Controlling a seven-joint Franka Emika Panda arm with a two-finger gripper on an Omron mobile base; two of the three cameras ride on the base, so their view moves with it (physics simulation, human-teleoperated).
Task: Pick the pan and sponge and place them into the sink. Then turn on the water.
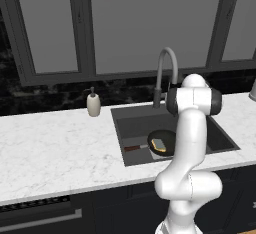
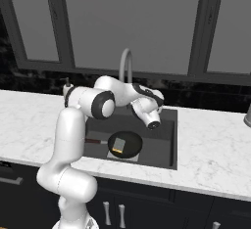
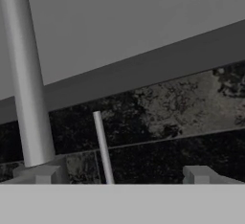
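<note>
In sink [image 1: 220, 137]: one pan [image 1: 164, 143], one sponge [image 1: 159, 144] lying inside it, near front wall. One faucet [image 1: 165, 70] behind. Tool [image 3: 119, 174] fingers parted, empty, beside faucet stem.

White marble counter [image 1: 50, 148] runs wall to wall under grey windows [image 1: 125, 23] with dark frames. Black marbled backsplash [image 1: 45, 98] behind; dark cabinets [image 2: 147, 208] with silver handles below. Beige soap dispenser [image 1: 93, 103] on counter.
</note>
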